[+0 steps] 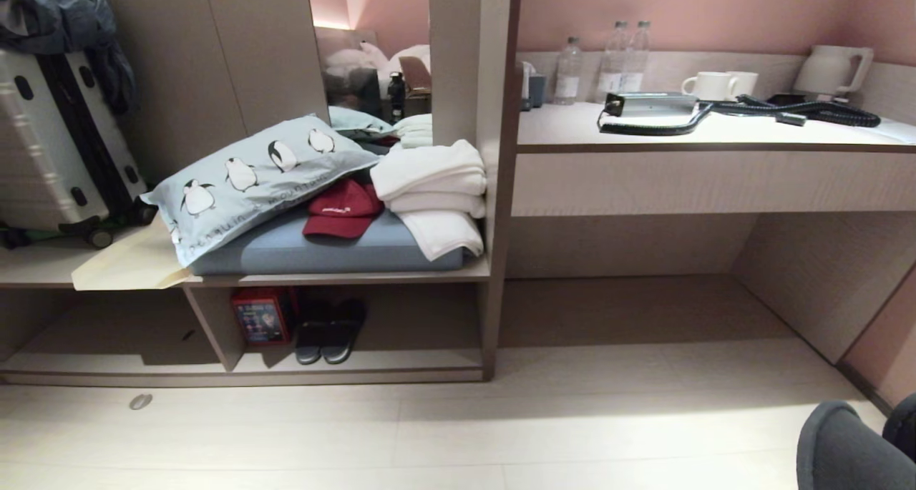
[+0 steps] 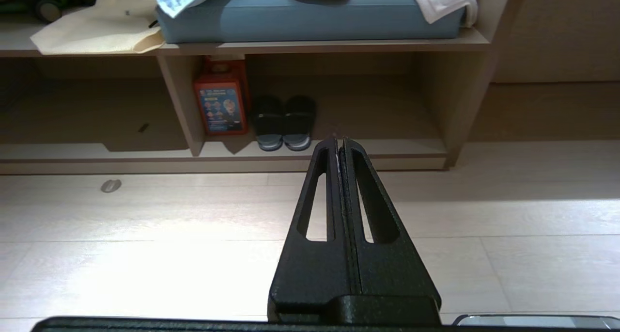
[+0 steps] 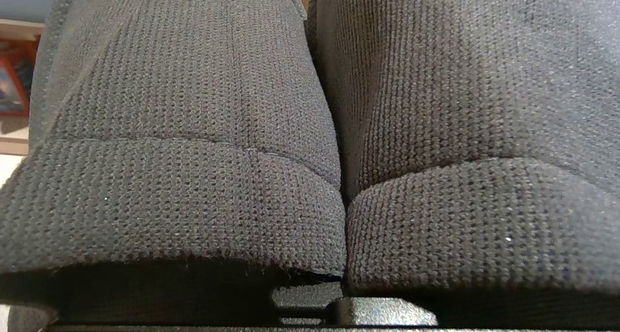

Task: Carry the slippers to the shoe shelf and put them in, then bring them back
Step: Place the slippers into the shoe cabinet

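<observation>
The right gripper is clamped on the slippers (image 1: 851, 443), held side by side low at the robot's right, well away from the shoe shelf (image 1: 401, 365). The left gripper (image 2: 340, 143) is closed and empty. With such a narrow pinch on soft fabric, one slipper could slide free during the drive; the black slippers (image 1: 330, 331) already there could also block placement.

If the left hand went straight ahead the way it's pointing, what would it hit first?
Probably the shoe shelf: the shut left hand points at its lower board's front edge, just beside the black slippers. Bare floor lies between; depth is hard to judge.
</observation>
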Robot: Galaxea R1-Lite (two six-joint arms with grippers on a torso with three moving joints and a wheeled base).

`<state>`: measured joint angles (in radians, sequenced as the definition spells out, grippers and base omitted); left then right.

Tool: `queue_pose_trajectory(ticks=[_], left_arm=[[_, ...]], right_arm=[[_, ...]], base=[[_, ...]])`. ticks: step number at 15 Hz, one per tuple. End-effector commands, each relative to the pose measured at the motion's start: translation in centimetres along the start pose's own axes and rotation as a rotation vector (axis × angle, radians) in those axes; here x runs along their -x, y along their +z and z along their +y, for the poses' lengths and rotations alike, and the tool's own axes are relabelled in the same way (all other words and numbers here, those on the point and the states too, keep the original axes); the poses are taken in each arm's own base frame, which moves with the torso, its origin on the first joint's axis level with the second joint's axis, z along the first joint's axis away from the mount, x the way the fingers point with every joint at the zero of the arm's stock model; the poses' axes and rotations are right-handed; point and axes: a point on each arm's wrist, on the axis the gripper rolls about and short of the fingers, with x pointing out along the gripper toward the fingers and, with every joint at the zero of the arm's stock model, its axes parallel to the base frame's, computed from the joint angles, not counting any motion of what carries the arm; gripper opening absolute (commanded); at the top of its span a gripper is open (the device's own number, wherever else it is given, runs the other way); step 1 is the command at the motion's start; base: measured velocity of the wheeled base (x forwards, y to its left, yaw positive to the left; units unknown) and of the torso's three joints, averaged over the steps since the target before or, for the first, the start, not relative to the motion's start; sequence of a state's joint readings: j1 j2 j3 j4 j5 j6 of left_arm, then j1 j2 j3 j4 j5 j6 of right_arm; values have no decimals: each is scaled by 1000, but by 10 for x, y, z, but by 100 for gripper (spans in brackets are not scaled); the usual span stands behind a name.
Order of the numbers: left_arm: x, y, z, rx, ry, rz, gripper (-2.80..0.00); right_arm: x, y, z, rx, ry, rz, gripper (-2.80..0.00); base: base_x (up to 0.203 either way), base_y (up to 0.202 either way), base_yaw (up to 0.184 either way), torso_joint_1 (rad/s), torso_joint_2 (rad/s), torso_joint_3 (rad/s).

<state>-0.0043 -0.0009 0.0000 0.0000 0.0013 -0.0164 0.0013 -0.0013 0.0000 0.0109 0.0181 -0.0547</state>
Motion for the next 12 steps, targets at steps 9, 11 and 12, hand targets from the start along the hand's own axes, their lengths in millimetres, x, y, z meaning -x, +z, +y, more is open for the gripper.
queue_pose_trajectory(ticks=[9,11,12], left_arm=[[0,0,0,0,0,1,-280],[0,0,0,0,0,2,-280],[0,0,0,0,0,2,-280]], right_arm=[[0,0,0,1,0,-2,-280],[0,0,0,1,0,-2,-280],[0,0,0,1,0,-2,-280]], base=[[0,194,-3,2,3,2],[0,195,-4,3,0,1],[0,195,-3,6,2,0]])
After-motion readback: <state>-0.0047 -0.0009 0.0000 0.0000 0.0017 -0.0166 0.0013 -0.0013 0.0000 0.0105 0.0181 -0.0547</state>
